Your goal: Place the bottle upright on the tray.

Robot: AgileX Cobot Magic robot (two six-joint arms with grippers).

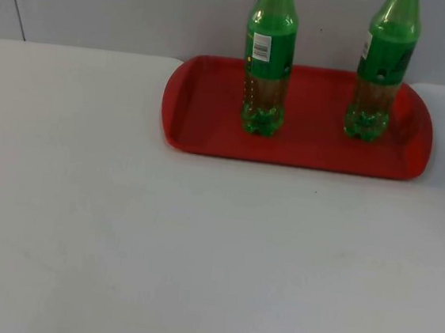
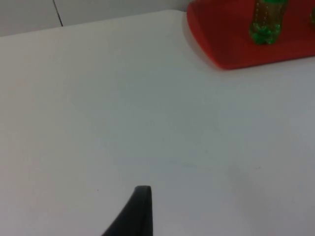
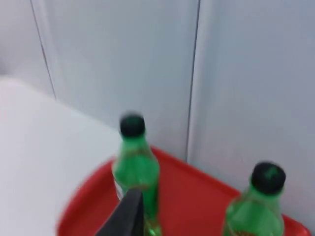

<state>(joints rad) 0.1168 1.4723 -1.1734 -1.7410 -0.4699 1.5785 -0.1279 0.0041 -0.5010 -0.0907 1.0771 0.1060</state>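
Note:
Two green bottles with black caps stand upright on a red tray at the back of the table. One bottle is at the tray's middle, the other toward its right end. In the left wrist view the tray and the base of one bottle lie far off; my left gripper hangs over bare table, well short of the tray. My right gripper is raised near the bottles, level with their caps and holding nothing; it faces one bottle, the other bottle and the tray.
The grey partition wall rises directly behind the tray. White table top stretches in front of and to the left of the tray.

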